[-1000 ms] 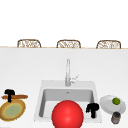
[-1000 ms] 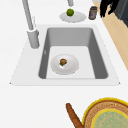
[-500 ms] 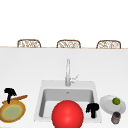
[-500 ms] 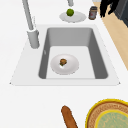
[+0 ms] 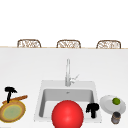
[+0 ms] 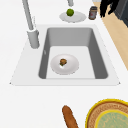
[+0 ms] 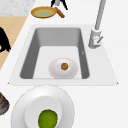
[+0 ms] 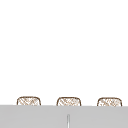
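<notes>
While the left hand [image 5: 10,91] was seen at the far left of the front view, it was held above the yellow plate, just over the brown thing beside it; whether that thing was actually touched could not be told. How far its fingers were spread could not be made out either, since only a dark shape with a thin part pointing down was shown. From the right side, the same hand [image 7: 59,3] was found at the top edge, just behind the yellow plate and the brown thing.

To the right of the yellow plate, the sink [image 5: 42,85] was set into the white counter, with the tap [image 5: 67,72] behind it. Inside the basin, a white plate [image 6: 64,64] with a small brown piece of food [image 6: 63,61] on it was seen from the left side. A large red ball [image 5: 67,114] was shown before the sink in the front view.

Further right, the right hand [image 5: 92,108] was held in the air over the sink's right rim, nothing being gripped or touched; its fingers hung downward, but how far they were opened could not be judged. Beside it, a second white plate [image 5: 107,106] carried a lime [image 5: 116,101], and a small jar [image 5: 115,117] stood just in front of that plate.
</notes>
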Motion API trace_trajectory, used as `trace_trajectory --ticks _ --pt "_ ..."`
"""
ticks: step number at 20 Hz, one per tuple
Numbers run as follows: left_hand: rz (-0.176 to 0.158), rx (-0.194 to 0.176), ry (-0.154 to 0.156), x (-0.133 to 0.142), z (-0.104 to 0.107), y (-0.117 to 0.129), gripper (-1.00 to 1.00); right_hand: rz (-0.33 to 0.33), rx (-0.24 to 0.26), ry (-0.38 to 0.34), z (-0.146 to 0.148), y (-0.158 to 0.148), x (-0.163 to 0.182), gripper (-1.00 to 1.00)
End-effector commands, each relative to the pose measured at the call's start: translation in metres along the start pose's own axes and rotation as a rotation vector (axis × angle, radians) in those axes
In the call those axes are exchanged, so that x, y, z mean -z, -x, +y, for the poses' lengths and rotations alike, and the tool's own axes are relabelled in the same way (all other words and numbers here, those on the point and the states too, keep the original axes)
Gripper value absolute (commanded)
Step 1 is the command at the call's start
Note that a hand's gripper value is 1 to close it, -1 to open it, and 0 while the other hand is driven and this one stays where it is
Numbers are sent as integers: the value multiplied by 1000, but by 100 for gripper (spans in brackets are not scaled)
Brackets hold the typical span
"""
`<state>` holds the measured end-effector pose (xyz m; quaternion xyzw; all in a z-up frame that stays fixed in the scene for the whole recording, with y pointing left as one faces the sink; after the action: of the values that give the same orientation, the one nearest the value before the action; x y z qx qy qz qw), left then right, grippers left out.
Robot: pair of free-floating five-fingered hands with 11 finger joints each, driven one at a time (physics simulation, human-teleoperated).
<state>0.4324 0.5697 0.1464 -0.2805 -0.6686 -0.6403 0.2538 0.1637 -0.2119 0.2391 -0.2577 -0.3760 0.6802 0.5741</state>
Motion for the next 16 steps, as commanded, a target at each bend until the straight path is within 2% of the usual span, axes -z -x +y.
trace_trajectory --ticks 1,4,7,10,12,14,16 --pt "-14 73 -43 -6 3 25 -100 0 0 0 0 0 0 0" --pt "-16 119 -58 0 3 46 -100 0 0 0 0 0 0 0" --pt "31 52 -59 7 8 60 -100 0 0 0 0 0 0 0" --pt "44 -27 -92 3 4 68 -100 0 0 0 0 0 0 0" --pt "50 -42 -85 5 12 63 -100 0 0 0 0 0 0 0" --pt "47 -58 -54 12 22 58 -100 0 0 0 0 0 0 0" --pt "44 -54 -44 18 30 55 -100 0 0 0 0 0 0 0"
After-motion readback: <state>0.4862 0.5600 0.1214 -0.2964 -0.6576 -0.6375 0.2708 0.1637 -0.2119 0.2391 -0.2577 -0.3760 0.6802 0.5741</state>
